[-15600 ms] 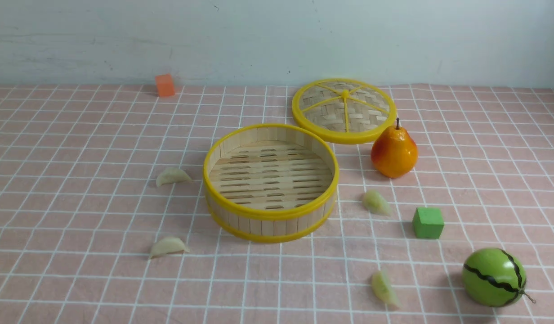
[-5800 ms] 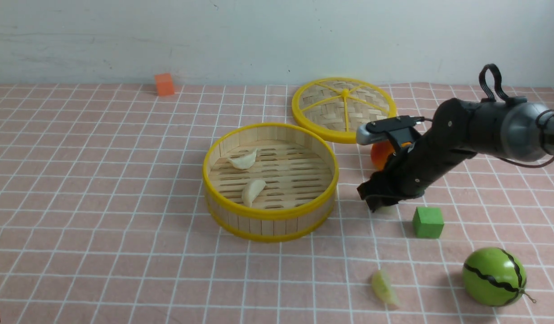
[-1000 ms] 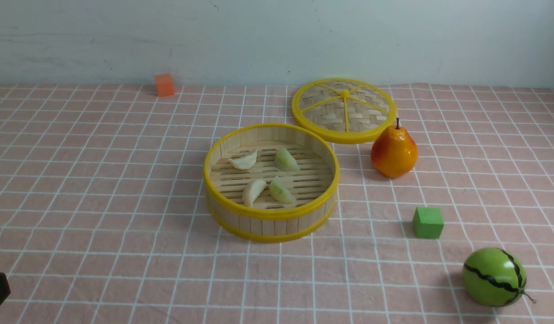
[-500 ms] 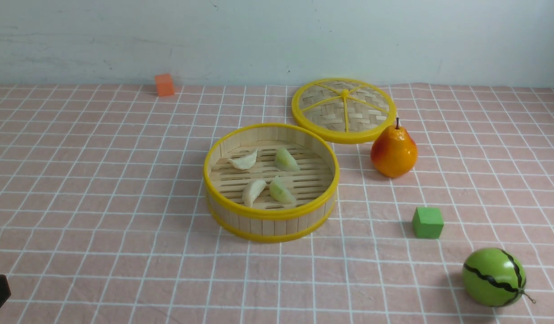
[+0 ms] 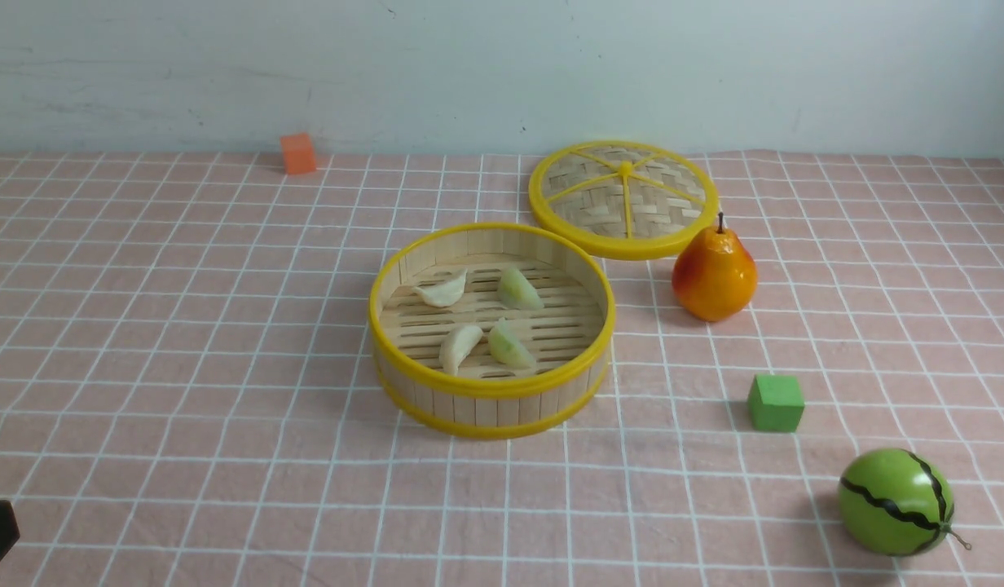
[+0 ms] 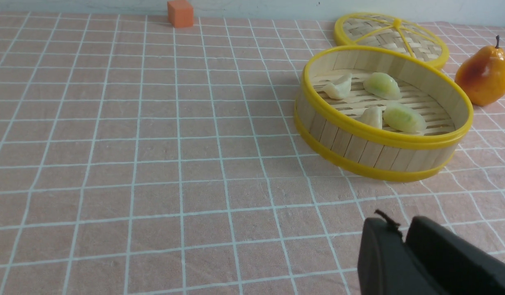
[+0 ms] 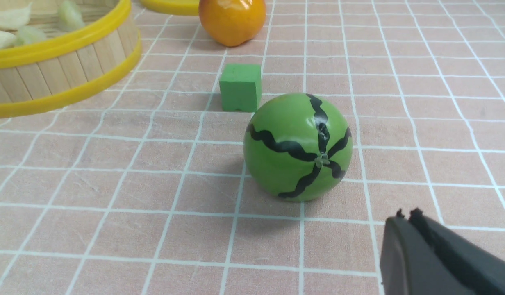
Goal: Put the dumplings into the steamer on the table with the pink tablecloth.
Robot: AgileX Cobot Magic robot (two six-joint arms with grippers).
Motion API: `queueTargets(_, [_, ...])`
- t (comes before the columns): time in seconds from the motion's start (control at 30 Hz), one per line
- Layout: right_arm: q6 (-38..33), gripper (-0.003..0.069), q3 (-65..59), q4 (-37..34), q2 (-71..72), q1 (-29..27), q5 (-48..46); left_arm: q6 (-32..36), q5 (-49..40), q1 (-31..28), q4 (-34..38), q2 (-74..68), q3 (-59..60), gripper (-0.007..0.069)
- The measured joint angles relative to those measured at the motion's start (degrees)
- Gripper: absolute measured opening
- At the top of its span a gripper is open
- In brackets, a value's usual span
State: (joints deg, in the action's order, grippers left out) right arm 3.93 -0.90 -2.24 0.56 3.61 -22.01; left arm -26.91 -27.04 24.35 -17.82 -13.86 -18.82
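- All four dumplings are held inside the steamer, spaced across its slats, presumably so that none is stacked.
- The steamer is set upright on the pink tablecloth, its mouth uncovered for loading; the lid is laid behind.
- The left pincer is slightly parted, the right pincer closed; nothing is gripped, since the filling appears finished.
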Motion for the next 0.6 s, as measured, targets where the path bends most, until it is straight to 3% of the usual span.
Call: queueTargets(0.6, [0.18, 0.0012, 0.04, 0.00, 0.00, 0.00, -0.12, 0.00, -0.26, 0.00, 0.00, 0.00, 0.00, 0.0098])
